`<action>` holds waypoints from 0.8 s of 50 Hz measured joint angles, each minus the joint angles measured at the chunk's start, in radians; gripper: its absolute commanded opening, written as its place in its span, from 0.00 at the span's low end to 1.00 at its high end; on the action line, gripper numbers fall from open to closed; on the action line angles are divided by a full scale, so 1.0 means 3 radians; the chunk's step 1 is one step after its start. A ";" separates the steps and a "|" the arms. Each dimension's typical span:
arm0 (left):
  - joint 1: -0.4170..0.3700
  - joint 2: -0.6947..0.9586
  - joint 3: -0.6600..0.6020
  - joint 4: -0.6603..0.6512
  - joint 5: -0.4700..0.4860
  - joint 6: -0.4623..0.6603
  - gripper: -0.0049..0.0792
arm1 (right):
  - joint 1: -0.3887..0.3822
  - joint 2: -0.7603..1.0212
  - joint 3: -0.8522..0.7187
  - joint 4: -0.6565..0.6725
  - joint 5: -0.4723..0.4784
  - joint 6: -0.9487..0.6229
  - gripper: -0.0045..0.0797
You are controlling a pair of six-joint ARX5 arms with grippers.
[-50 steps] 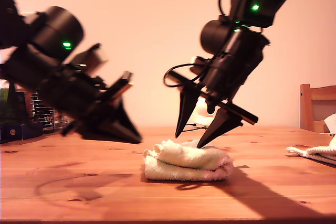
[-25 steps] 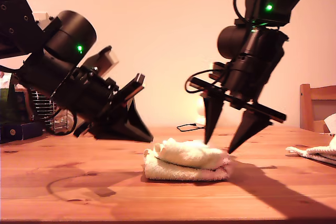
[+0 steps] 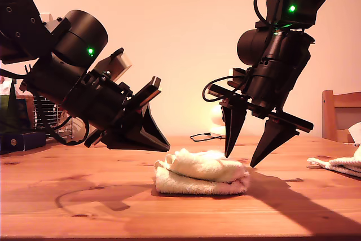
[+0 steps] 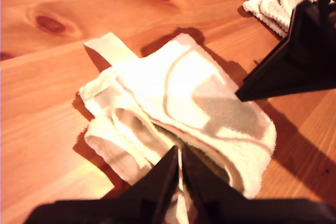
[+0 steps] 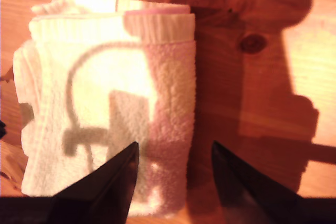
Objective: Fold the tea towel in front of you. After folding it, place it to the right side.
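A cream tea towel [image 3: 200,173] lies folded into a thick bundle in the middle of the wooden table [image 3: 84,196]. My first gripper [image 3: 162,144] comes in low from the exterior view's left. It is shut, its tips just above the towel's near end [image 4: 178,98], with nothing seen held at my first gripper [image 4: 179,167]. My second gripper [image 3: 240,160] hangs open over the towel's end on the exterior view's right. In the second wrist view the towel [image 5: 105,103] has one finger of my second gripper [image 5: 175,150] over its edge and the other over bare wood.
Another white cloth [image 3: 338,165] lies at the table's edge on the exterior view's right, with a wooden chair [image 3: 338,114] behind it. A thin black cable [image 3: 203,136] lies behind the towel. A wire rack [image 3: 45,119] and a dark box [image 3: 17,139] stand on the exterior view's left.
My first gripper has moved right, closer to the towel. My second gripper has shifted right, from over the towel's middle to its right end, staying open. The towel has not moved.
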 measured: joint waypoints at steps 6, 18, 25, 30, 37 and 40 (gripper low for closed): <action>0.0000 0.0000 0.0003 0.0000 0.0000 0.0000 0.03 | 0.0000 0.0000 -0.0001 0.0047 -0.0001 -0.0004 0.53; 0.0000 0.0092 0.0033 0.0017 0.0045 0.0000 0.03 | 0.0000 0.0000 -0.0001 0.0083 0.0000 -0.0010 0.53; -0.0008 0.0296 0.0121 0.0017 0.0088 -0.0028 0.03 | 0.0000 0.0000 -0.0001 0.0080 -0.0001 -0.0015 0.53; -0.0027 0.0367 0.0141 0.0011 0.0089 -0.0053 0.03 | 0.0000 0.0000 -0.0004 0.0080 -0.0001 -0.0022 0.53; -0.0042 0.0384 0.0144 0.0008 0.0089 -0.0079 0.03 | 0.0000 0.0008 -0.0005 0.0083 -0.0015 -0.0022 0.53; -0.0042 0.0385 0.0144 0.0005 0.0093 -0.0081 0.03 | 0.0000 0.0025 -0.0005 0.0088 -0.0018 -0.0023 0.53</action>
